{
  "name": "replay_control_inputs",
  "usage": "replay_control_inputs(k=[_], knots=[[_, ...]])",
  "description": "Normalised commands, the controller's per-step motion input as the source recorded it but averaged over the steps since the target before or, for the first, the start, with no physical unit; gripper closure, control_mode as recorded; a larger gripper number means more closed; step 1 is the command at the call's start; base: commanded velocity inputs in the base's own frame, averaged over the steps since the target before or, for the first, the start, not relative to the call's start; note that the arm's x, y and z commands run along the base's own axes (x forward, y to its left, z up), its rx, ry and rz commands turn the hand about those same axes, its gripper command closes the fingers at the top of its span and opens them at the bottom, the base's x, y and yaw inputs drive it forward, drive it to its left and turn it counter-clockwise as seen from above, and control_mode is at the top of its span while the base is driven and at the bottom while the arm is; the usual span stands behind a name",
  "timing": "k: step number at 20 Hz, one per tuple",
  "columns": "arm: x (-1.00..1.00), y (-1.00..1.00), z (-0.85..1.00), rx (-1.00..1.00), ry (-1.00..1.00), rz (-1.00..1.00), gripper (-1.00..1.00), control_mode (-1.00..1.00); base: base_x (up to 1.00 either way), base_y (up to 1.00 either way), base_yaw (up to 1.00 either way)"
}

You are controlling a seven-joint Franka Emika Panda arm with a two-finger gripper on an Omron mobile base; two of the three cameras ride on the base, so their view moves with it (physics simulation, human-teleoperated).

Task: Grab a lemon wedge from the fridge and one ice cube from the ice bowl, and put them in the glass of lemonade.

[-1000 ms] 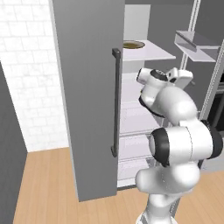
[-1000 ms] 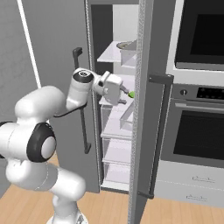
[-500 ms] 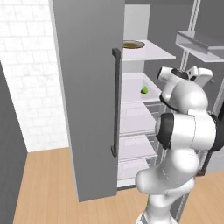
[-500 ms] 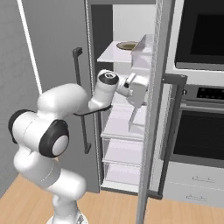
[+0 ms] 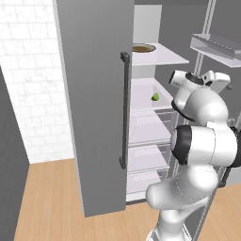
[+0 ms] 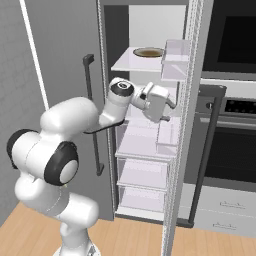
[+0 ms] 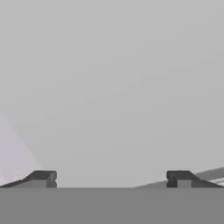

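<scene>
A white robot arm is reaching into an open grey fridge (image 5: 99, 94), whose left door is standing shut with a dark vertical bar handle (image 5: 124, 110) along its edge. Inside, white shelves are stacking downward with clear drawers below them. In the left base view, the lemon wedge (image 5: 155, 96) is lying on the second shelf as a tiny yellow-green shape, sitting at about nine o'clock from the arm's wrist and clearly apart from it. On the top shelf, at twelve o'clock from the wedge, a brown-rimmed flat dish (image 5: 143, 48) is resting. In the right base view, the gripper (image 6: 169, 111) is pointing toward the right-hand door's clear bins (the wedge itself is hidden behind the hand here), and a black-fronted oven (image 6: 235, 125) is standing at three o'clock from the fridge. In the hand view, the gripper (image 7: 111, 178) is spreading its two dark fingertips (image 7: 43, 177) as wide as they go, holding nothing between them and facing a plain grey surface. A wooden floor (image 5: 47, 202) is running beneath the fridge.
</scene>
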Motion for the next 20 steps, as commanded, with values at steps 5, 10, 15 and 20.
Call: replay_control_inputs(k=[5, 10, 15, 20], knots=[[-0.06, 1.00, -0.04, 0.14, 0.00, 0.30, -1.00, -1.00, 0.00, 0.00, 0.00], [0.04, 0.81, -0.14, 0.53, -0.03, 0.50, -1.00, -1.00, 0.00, 0.00, 0.00], [0.04, 0.59, -0.22, 0.65, -0.06, 0.55, -1.00, -1.00, 0.00, 0.00, 0.00], [0.12, 0.71, -0.11, 0.60, -0.01, 0.51, -1.00, -1.00, 0.00, 0.00, 0.00]])
